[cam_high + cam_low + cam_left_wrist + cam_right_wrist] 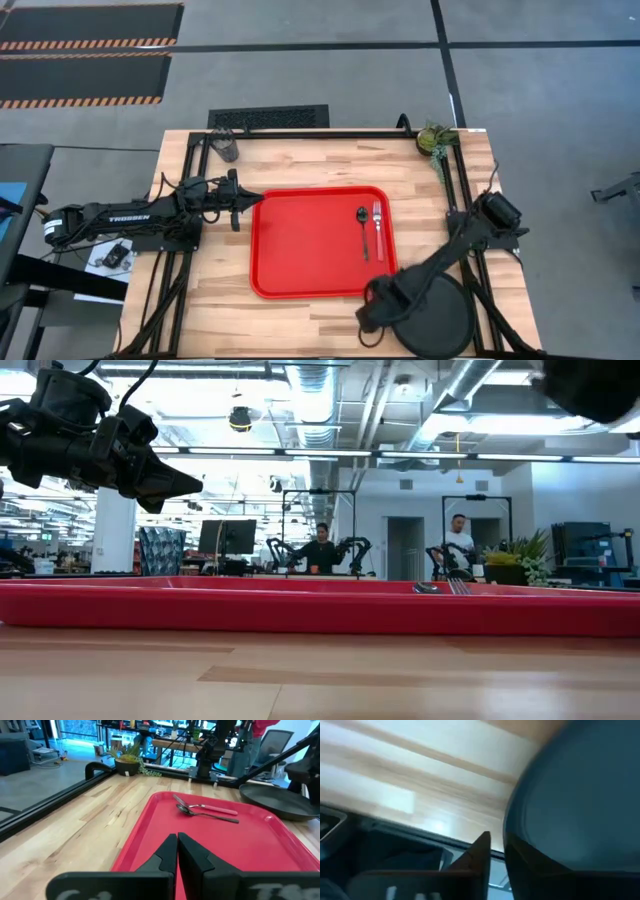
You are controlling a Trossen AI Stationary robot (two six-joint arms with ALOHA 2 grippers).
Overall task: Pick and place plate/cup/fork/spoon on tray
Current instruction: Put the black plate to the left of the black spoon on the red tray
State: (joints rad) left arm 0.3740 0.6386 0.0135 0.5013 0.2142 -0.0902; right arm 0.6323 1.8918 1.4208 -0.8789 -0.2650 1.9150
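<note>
The red tray point(300, 262) lies mid-table. The black spoon point(362, 230) and the pale fork point(378, 228) lie side by side on its right part; both also show in the left wrist view, the spoon point(207, 814) and the fork point(212, 808). My right gripper point(374, 308) is slightly open by the black plate point(435, 318) beside the tray's near right corner. My left gripper point(240, 205) is shut and empty, above the tray's left rim. The dark cup point(226, 147) stands on the table at the far left. My right gripper is near the plate's rim point(512, 840) on the side toward the tray, both fingers in view, but does not hold it. The plate point(280, 800) lies on the table, about level, beyond the tray's right rim.
A small green potted plant point(437, 140) stands at the far right corner. Black frame rails point(190, 160) run along the table's left and right sides. Bare wood lies between the tray and the far edge. People stand in the room behind the table point(322, 545).
</note>
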